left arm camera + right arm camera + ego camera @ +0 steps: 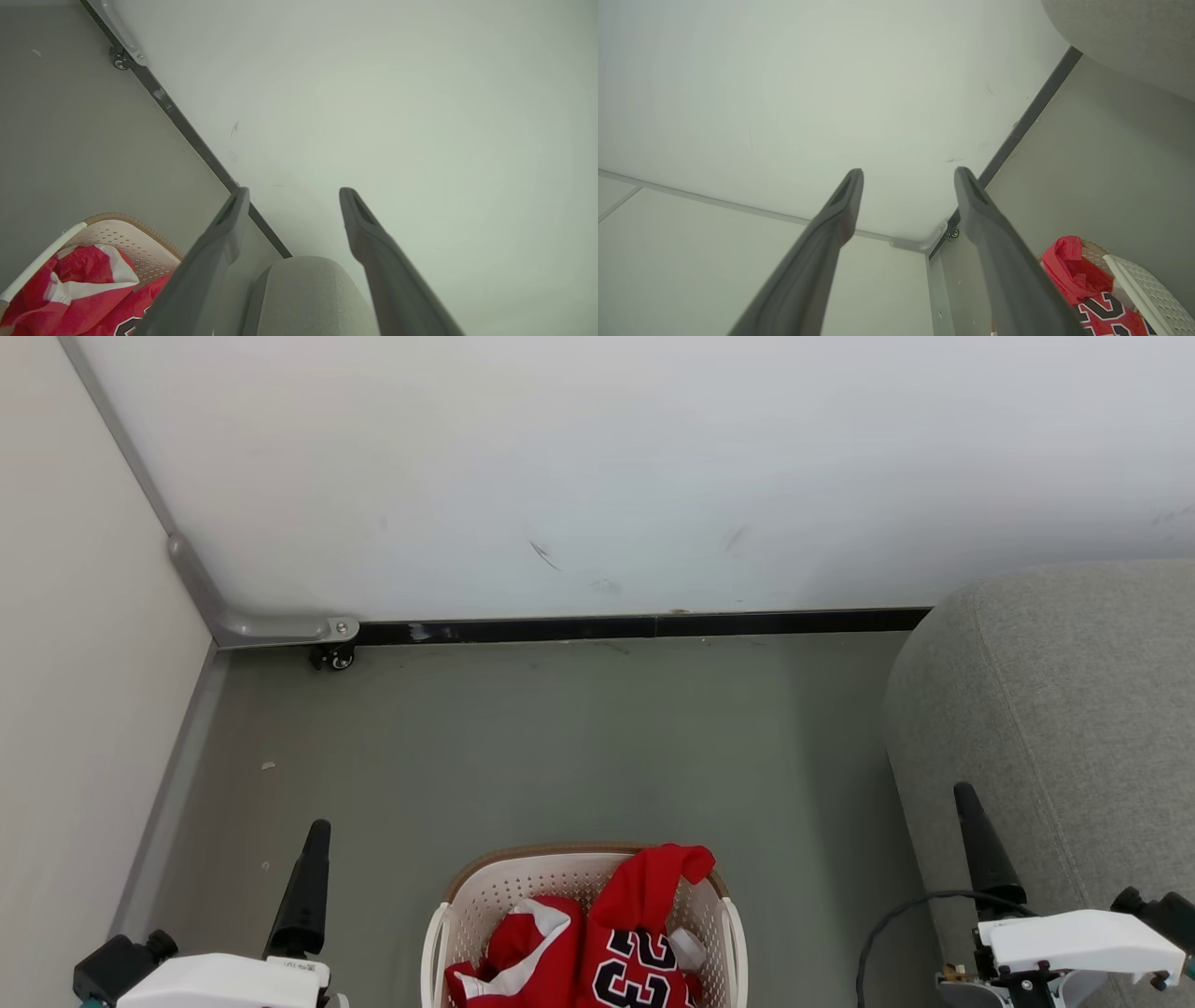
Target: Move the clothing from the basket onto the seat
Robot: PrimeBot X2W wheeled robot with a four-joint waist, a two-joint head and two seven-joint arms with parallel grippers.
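Clothing [611, 943] sat near the grey seat [1055, 709], heaped inside the cream basket [495, 896] on the floor [560, 737]: red garments, one numbered 23. The left gripper [294, 191] and right gripper [909, 171] hung open and empty, flanking the basket.

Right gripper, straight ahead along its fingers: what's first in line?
Likely the white wall: the right gripper, open and empty, aims at it with nothing between. The seat and the basket lie off to one side. Depth to the wall is unclear.
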